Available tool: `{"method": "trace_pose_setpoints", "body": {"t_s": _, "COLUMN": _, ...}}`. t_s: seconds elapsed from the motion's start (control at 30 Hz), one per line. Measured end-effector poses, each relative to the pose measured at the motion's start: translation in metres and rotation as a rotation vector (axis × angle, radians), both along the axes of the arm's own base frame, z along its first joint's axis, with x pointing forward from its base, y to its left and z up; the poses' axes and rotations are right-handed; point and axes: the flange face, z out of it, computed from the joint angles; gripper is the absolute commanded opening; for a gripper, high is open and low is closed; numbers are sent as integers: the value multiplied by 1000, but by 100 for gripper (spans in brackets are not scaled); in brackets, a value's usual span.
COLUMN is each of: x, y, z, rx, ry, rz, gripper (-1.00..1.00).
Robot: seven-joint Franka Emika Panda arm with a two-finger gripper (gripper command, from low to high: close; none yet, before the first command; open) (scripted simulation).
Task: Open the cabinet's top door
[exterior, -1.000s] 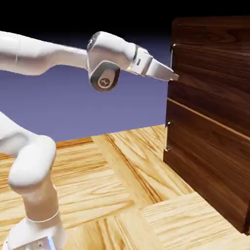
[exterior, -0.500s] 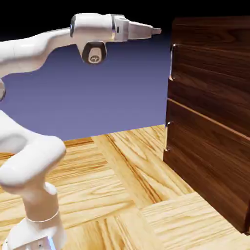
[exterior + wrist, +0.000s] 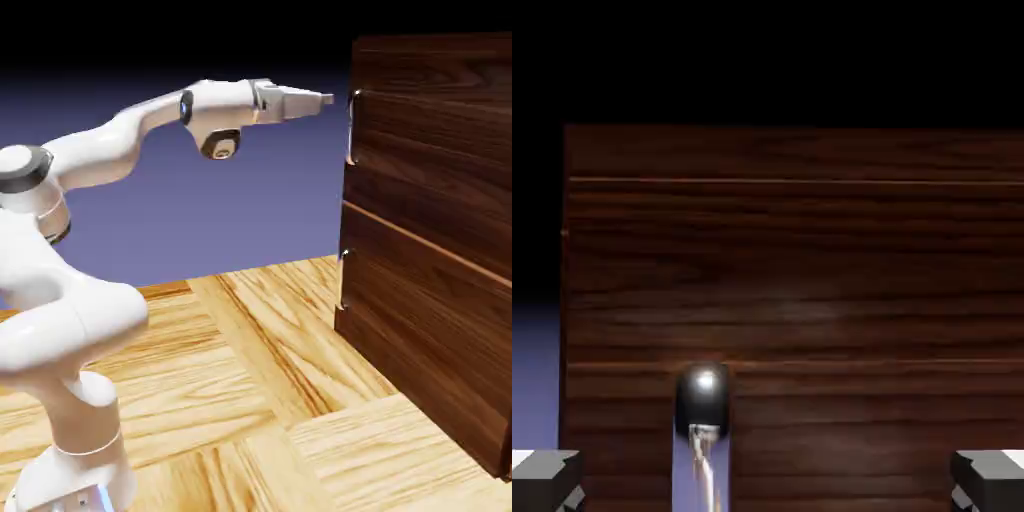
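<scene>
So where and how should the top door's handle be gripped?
Best, I'd say, on the upright middle of the silver handle, coming straight at the door front from the robot's side. It is a thin vertical bar standing off the top door, so the fingers could close from either flank. The hand faces it, open, level with its upper end.

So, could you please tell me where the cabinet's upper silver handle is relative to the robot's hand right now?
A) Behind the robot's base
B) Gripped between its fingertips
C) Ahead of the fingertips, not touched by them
C: in the exterior view the hand stops short of the upper handle, with backdrop showing between them.
</scene>
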Motion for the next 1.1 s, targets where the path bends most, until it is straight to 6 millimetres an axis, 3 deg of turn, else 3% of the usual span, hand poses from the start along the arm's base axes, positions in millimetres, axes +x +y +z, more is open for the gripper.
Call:
{"method": "trace_pose_setpoints", "body": {"t_s": 0.07, "x": 20, "y": 5, "z": -29, "rx": 3, "ry": 20, "rz": 7, "gripper": 0}}
{"method": "trace_pose_setpoints", "body": {"t_s": 0.1, "x": 20, "y": 5, "z": -29, "rx": 3, "ry": 20, "rz": 7, "gripper": 0}}
{"method": "trace_pose_setpoints", "body": {"t_s": 0.23, "x": 64, "y": 4, "z": -28, "rx": 3, "ry": 20, "rz": 7, "gripper": 0}}
{"method": "trace_pose_setpoints", "body": {"t_s": 0.27, "x": 70, "y": 4, "z": -29, "rx": 3, "ry": 20, "rz": 7, "gripper": -100}}
{"method": "trace_pose_setpoints", "body": {"t_s": 0.33, "x": 70, "y": 4, "z": -29, "rx": 3, "ry": 20, "rz": 7, "gripper": -100}}
{"method": "trace_pose_setpoints", "body": {"t_s": 0.73, "x": -33, "y": -33, "z": -29, "rx": 2, "ry": 20, "rz": 213, "gripper": -100}}
{"method": "trace_pose_setpoints", "body": {"t_s": 1.1, "x": -134, "y": -97, "z": -29, "rx": -2, "ry": 20, "rz": 436, "gripper": -100}}
